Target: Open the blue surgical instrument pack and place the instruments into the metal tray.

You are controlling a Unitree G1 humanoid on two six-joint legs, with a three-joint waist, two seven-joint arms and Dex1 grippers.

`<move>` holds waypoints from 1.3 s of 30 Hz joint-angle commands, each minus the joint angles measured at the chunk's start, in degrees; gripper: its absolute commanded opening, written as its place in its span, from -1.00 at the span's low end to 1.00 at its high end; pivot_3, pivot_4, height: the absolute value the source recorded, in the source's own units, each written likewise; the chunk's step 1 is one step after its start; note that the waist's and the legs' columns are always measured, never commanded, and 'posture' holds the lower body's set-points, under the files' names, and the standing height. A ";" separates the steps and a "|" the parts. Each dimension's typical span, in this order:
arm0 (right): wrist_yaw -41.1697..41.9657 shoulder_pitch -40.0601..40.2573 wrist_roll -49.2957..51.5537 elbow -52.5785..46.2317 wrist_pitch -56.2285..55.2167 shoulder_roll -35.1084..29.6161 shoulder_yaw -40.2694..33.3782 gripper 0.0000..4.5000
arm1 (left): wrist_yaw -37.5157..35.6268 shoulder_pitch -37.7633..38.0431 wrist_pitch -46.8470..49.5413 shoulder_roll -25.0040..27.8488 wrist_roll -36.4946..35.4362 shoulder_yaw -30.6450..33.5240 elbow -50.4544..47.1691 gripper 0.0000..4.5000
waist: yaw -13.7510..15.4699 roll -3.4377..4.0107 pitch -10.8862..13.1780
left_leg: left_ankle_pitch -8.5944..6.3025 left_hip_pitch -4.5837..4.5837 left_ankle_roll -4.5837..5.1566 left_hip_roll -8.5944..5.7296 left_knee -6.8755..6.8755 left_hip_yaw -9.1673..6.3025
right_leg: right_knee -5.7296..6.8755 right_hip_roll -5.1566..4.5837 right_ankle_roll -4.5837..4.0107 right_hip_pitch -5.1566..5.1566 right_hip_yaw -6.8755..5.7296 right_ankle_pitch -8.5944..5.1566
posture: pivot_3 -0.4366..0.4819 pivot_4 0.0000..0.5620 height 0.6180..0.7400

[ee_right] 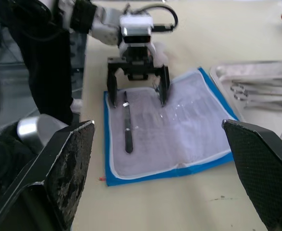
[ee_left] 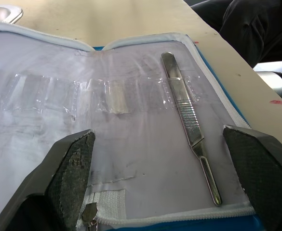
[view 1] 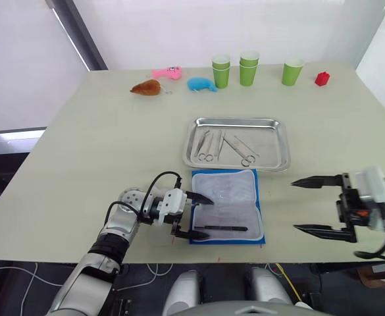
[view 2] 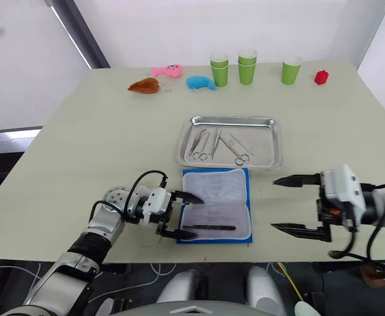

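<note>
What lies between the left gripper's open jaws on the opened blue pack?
In the left wrist view, one slim metal instrument lies on the pack's pale lining between the left gripper jaws, nearer one jaw.

The opened instrument pack [view 1: 226,205] lies on the table [view 1: 80,151] near its front edge, with one instrument [view 1: 220,228] on its front part. Just behind it is the metal tray [view 1: 272,155], holding several instruments [view 1: 222,146]. The left gripper [view 1: 196,215] sits at the pack's left edge, the right gripper [view 1: 312,206] apart to its right.
</note>
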 commanded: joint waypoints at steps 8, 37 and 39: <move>-12.46 -6.93 -21.96 4.42 -7.36 7.45 21.22 0.96 | 0.34 5.25 1.83 0.71 7.79 -5.17 8.99 1.00 | 0.04 -0.02 -0.01 | 0.00 0.01 0.01 0.00 -0.02 -0.01 | -0.01 0.02 0.00 -0.01 -0.05 0.00 | -0.05 -0.47 1.00; -11.42 -9.20 -31.82 17.08 -11.14 11.46 35.27 -0.52 | 0.36 4.85 1.89 1.06 7.75 -4.96 9.38 1.00 | -0.14 -0.37 -0.24 | 0.01 0.12 0.01 0.03 -0.01 0.00 | 0.02 0.14 0.00 0.09 -0.01 0.01 | -0.05 -0.47 1.00; -11.71 -9.09 -31.50 16.89 -11.03 11.79 35.02 -0.84 | 0.34 4.70 1.82 1.00 7.79 -4.99 9.58 1.00 | -0.15 -0.37 -0.24 | 0.01 0.12 0.01 0.03 -0.01 0.00 | 0.02 0.14 0.00 0.09 -0.01 0.01 | -0.05 -0.47 1.00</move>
